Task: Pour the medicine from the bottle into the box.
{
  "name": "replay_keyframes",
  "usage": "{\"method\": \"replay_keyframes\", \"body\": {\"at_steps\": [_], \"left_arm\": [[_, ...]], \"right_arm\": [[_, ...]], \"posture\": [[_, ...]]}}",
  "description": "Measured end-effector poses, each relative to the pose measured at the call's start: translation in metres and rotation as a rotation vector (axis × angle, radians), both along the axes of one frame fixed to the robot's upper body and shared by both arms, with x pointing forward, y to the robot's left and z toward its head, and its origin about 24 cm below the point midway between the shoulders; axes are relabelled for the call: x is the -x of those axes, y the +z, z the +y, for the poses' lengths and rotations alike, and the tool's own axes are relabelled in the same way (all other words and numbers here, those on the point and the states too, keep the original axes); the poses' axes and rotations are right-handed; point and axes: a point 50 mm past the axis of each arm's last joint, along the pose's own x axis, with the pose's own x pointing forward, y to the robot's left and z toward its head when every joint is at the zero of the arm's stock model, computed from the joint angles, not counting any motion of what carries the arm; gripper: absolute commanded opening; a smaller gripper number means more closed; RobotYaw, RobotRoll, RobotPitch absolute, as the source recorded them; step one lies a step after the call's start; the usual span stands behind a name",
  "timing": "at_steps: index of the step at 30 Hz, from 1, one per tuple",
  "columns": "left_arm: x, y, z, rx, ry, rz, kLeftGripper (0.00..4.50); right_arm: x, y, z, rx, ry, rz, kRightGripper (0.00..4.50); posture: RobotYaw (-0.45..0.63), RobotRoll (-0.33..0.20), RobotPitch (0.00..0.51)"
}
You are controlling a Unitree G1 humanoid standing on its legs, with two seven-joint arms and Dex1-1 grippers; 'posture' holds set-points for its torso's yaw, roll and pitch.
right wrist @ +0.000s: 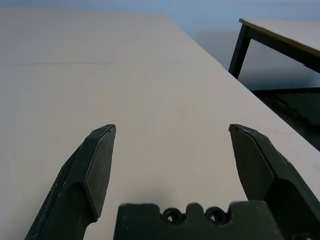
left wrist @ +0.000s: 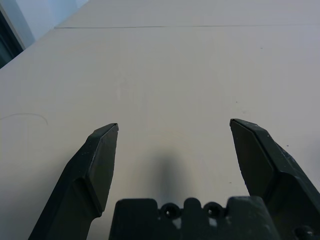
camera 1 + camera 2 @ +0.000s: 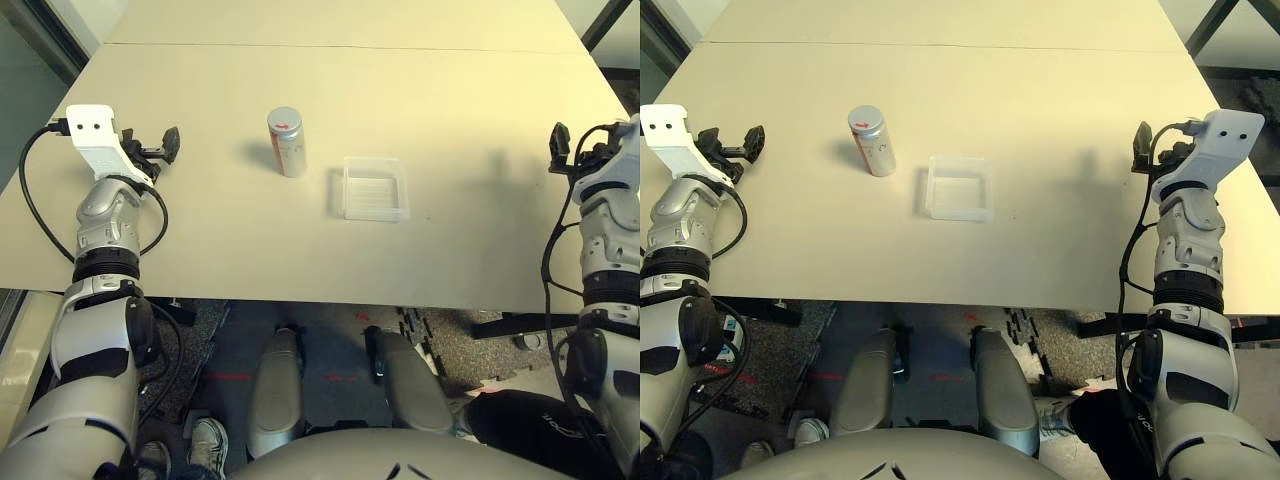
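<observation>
The bottle [image 3: 286, 141] stands upright on the bench [image 3: 460, 250], its grey cap on top and the red stripe facing the robot. Its long axis is vertical, so a grip from the side would cross it squarely. The box [image 3: 375, 188] lies flat just beside it, toward the robot's right and a little nearer the robot, with a narrow strip of bare bench between the two. No medicine can be made out; the bottle looks capped and the box looks empty, so the pour is not yet begun.

The left gripper [image 3: 165, 146] hovers near the left edge of the bench, jaws spread wide and holding nothing; the left wrist view shows both black fingers [image 2: 97, 165] well apart over bare surface. The right gripper [image 3: 1143, 145] sits near the far right edge, likewise spread and empty.

The relation that matters is the side on which the bottle lies. It stands left of the middle, clearly closer to the left gripper than to the right, and lies to that gripper's right at about the same depth on the bench. The left arm therefore seems the natural one to take it, reaching inward; the box then waits just past the bottle along that same line.
</observation>
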Motion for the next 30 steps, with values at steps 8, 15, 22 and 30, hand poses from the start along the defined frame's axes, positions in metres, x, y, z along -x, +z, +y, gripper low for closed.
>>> {"method": "replay_keyframes", "body": {"at_steps": [8, 15, 22, 30], "left_arm": [[-0.003, 0.008, -0.006, -0.031, -0.081, -0.004, 4.48], [0.017, 0.033, -0.022, -0.191, -0.395, -0.007, 4.48], [0.059, 0.037, -0.046, -0.197, -0.678, 0.108, 4.48], [0.047, 0.03, -0.081, -0.19, -0.826, 0.106, 4.48]], "right_arm": [[0.007, 0.009, 0.005, 0.001, 0.017, -0.049, 4.5], [0.024, 0.027, 0.015, 0.017, 0.167, 0.022, 4.5], [0.043, 0.049, 0.076, 0.048, 0.584, 0.193, 4.5], [0.051, 0.054, 0.135, 0.035, 0.861, 0.281, 4.5]], "posture": [[0.0, 0.0, 0.212], [0.02, 0.0, 0.222], [0.01, 0.0, 0.222], [-0.04, 0.0, 0.211]]}}
